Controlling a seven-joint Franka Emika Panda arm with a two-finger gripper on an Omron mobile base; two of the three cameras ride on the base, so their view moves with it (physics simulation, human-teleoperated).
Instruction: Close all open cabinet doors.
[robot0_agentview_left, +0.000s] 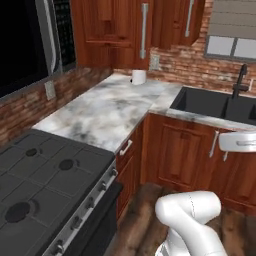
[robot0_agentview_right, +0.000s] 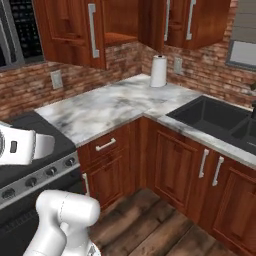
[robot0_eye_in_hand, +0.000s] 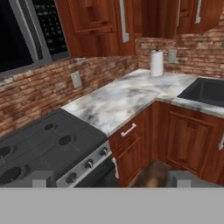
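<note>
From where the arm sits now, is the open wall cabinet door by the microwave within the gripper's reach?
Probably not yet. The open cabinet door hangs high beyond the counter, and the gripper sits low and back. Nothing blocks the way.

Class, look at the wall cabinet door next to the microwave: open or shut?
Open. The cabinet door stands swung out from its frame, showing a bare shelf inside, behind its handle.

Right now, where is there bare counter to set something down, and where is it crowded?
The grey-white marbled countertop is bare from the black stovetop across to the black sink basin. A white paper towel roll stands in the back corner by the red brick wall. Overhead is tighter: a reddish-brown wooden cabinet door stands swung out over the counter.
</note>
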